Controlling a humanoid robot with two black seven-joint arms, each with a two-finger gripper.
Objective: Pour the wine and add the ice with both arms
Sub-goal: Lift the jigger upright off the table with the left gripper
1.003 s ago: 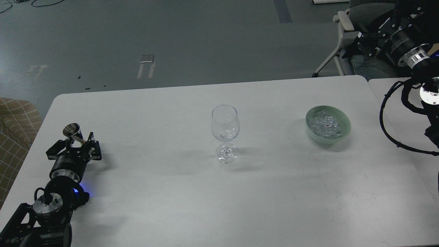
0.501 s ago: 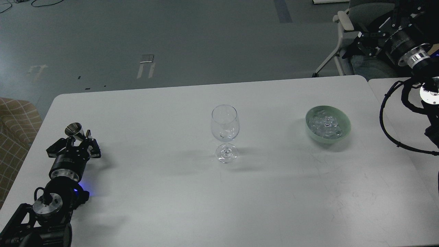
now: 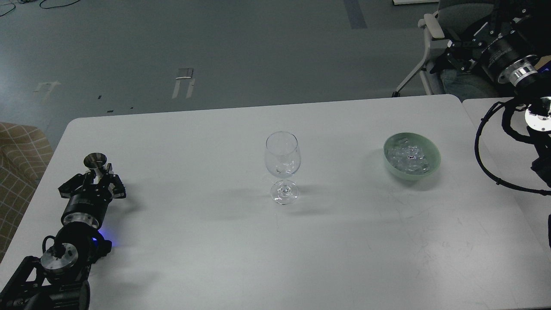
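An empty stemmed wine glass (image 3: 282,157) stands upright at the table's middle. A pale green bowl (image 3: 404,175) to its right holds the ice (image 3: 409,156), several small clear cubes. My left gripper (image 3: 98,174) lies low at the table's left edge. It is shut on a small metal measuring cup (image 3: 95,160) that stands upright with its mouth up. My right gripper (image 3: 450,54) hangs high at the far right, beyond the table's back corner. It is dark against a chair, and its fingers cannot be told apart.
The white table (image 3: 344,241) has a second table (image 3: 478,105) butted against its right side. A grey chair (image 3: 430,26) stands behind the right corner. A plaid sofa (image 3: 21,150) sits off the left edge. Black cable loops (image 3: 480,150) hang from my right arm.
The metal cup has gone from tilted to upright as my left gripper turned in place. My right arm has not moved.
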